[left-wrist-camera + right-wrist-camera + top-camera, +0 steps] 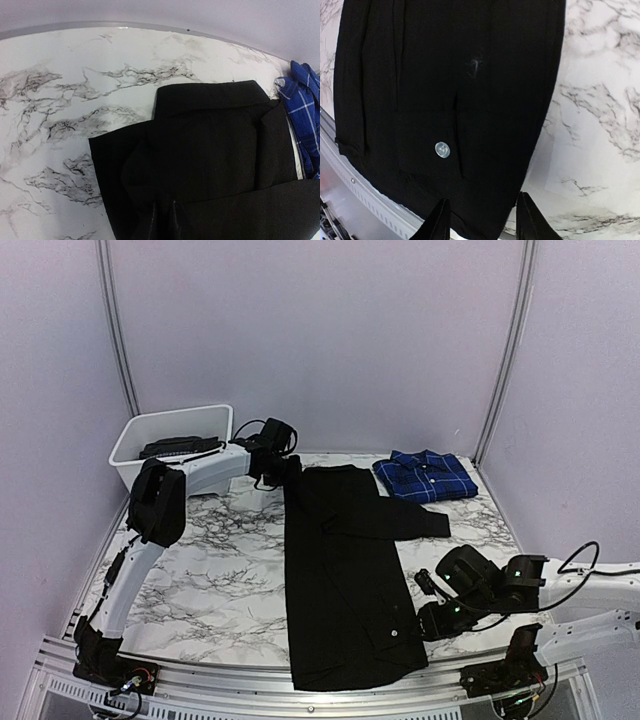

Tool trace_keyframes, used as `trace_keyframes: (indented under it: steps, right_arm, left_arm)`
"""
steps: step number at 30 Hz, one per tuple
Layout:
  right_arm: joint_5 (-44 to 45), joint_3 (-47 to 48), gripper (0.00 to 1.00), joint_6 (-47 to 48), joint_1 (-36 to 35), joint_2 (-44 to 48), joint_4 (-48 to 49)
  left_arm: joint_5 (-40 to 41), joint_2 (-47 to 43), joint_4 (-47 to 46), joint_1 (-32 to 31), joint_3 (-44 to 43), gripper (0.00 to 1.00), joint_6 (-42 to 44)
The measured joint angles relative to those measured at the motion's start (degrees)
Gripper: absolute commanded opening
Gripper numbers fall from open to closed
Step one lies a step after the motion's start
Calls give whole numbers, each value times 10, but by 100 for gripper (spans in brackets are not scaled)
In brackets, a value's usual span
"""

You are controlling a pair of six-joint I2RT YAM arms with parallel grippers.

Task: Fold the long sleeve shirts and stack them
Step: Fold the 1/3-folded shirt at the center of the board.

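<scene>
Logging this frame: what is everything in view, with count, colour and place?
black shirt: 1, black, laid lengthwise mid-table, one sleeve lying out to the right.
plaid shirt: 1, blue with white lines, folded, far right of the table.
bin: 1, white, far left corner.
dark items: number unclear, inside the bin.
table: 1, white-grey marble.
left end effector: 1, black, at the black shirt's far collar end; open or shut unclear.
right end effector: 1, black, open, straddling the black shirt's near right edge.
</scene>
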State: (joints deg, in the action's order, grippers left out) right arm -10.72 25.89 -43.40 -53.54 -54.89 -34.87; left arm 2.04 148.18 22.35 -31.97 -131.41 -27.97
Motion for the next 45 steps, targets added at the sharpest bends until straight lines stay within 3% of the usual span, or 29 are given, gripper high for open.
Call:
trace_keyframes:
  steps: [4, 11, 19, 29, 32, 38, 45]
  right_arm:
    - [8, 0, 45, -2, 3, -2, 15]
    - [-1, -18, 36, -2, 45, -20, 76]
    - [-9, -25, 0, -1, 60, -24, 87]
    - [-21, -23, 0, -15, 48, -9, 70]
    - [-22, -20, 11, -14, 46, -5, 56]
    - [-39, -20, 18, -16, 45, -16, 58]
    - [-52, -27, 17, -31, 45, -40, 99]
  left_arm:
    - [-9, 0, -2, 0, 0, 33, 0]
    - [-16, -4, -3, 0, 7, 50, 3]
    - [-23, -52, -2, 0, 71, 58, 3]
    - [-51, -179, -6, -14, 204, 63, -9]
    - [-61, -216, -7, -30, 253, 63, -14]
    - [-77, -265, -12, -69, 343, 63, -16]
    - [-100, -292, -19, -95, 411, 61, -28]
